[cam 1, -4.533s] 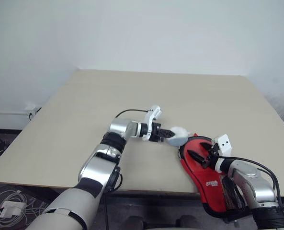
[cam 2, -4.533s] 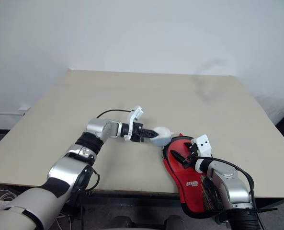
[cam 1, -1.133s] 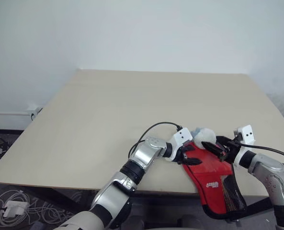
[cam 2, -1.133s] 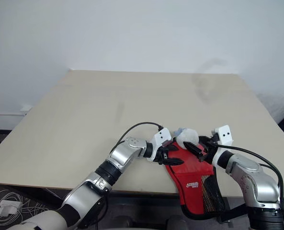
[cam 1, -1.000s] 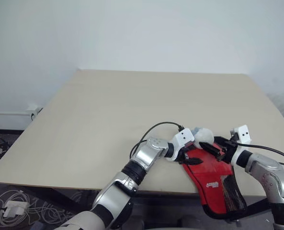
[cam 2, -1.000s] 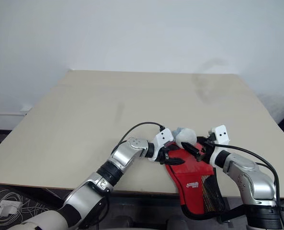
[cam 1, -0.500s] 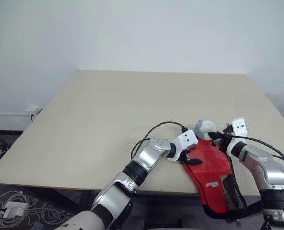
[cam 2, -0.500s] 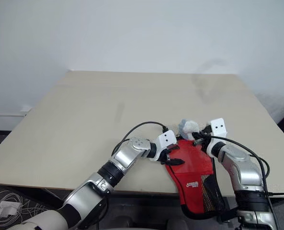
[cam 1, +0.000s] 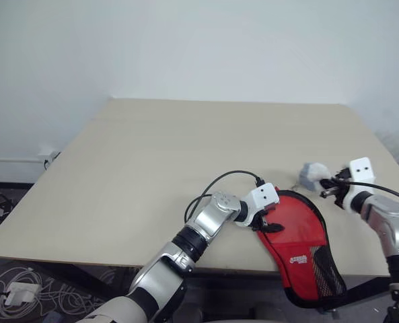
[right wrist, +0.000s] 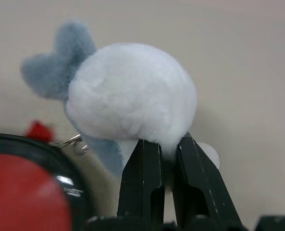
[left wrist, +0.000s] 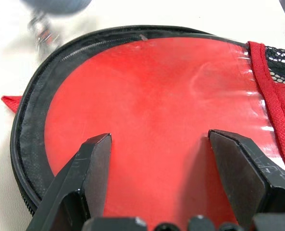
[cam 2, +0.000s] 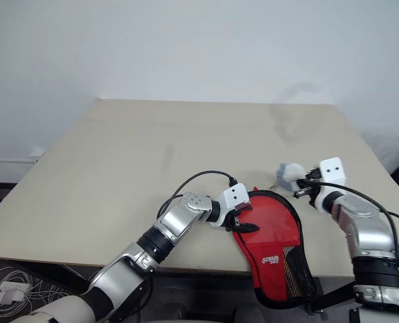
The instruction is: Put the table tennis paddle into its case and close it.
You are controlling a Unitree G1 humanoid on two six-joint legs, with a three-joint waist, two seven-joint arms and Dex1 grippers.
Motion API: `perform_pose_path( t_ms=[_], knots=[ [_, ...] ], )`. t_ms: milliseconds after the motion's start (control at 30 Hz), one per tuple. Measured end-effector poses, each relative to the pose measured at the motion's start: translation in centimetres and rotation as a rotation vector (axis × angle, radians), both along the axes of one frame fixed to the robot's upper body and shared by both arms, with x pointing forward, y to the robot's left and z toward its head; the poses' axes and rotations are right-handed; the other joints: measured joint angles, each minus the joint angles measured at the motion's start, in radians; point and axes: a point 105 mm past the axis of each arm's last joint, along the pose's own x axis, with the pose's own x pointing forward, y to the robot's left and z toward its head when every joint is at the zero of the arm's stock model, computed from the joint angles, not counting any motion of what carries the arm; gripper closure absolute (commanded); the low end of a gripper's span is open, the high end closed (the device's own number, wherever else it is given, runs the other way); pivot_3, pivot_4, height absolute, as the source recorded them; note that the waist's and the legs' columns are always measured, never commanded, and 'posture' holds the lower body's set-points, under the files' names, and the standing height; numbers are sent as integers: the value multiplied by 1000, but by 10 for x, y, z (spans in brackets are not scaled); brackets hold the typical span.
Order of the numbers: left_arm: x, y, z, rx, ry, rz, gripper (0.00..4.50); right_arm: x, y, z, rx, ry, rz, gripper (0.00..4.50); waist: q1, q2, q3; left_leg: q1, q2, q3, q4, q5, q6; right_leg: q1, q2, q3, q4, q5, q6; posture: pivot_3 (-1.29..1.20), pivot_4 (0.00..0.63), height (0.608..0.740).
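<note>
Moved rightward: right gripper (right wrist: 162, 166), jaws closed on fluffy pompom (right wrist: 132, 94). Left gripper (left wrist: 157, 159), jaws open, over case (cam 1: 297, 235) at table (cam 1: 152, 155) near edge. Paddle (left wrist: 152, 125) inside; closing unfinished.

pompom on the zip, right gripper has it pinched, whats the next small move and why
Probably keep drawing the fluffy pompom along the case's rim. The right gripper is shut on it beyond the case's round end, with its metal ring leading back to the zip, while the left gripper rests open on the case's near side, steadying it. Whether the zip is fully shut can't be told.
</note>
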Motion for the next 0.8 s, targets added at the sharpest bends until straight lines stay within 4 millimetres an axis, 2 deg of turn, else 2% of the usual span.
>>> perform_pose_path(
  t_ms=[100, 267, 433, 600, 800],
  knots=[
    [-1, -1, 0, 0, 2, -5, 1066, -14, -17, -4, -61, 49, 8, 4457, 4, 0, 0, 0, 0, 0, 0, 0, 1, 1, 0, 0, -1, 0, 0, 0, 0, 716],
    [-3, -3, -1, 2, 5, -12, 1066, -54, -41, -11, -136, 162, 61, 4457, 9, -1, 1, 2, 0, 0, 1, -1, 2, 4, 0, -1, -2, 0, 1, 0, 0, 716],
    [-4, -5, -2, 5, 10, -17, 1066, -100, -50, -10, -177, 287, 173, 4457, 20, 0, 0, 5, 0, 1, 1, -5, 9, 8, 0, -1, -3, -1, 1, 0, 0, 716],
    [-8, -9, -3, 3, 15, -29, 1066, -124, -57, 6, -183, 330, 222, 4457, 31, 0, 0, 6, 0, -1, 2, -6, 10, 10, 0, -3, -4, -1, 2, 0, 0, 716],
    [-9, -12, -3, 1, 20, -35, 1066, -156, -58, 10, -136, 407, 282, 4457, 37, 0, 0, 6, 0, -2, 2, -7, 11, 13, -1, -4, -9, -1, 2, 0, 0, 716]
  ],
)
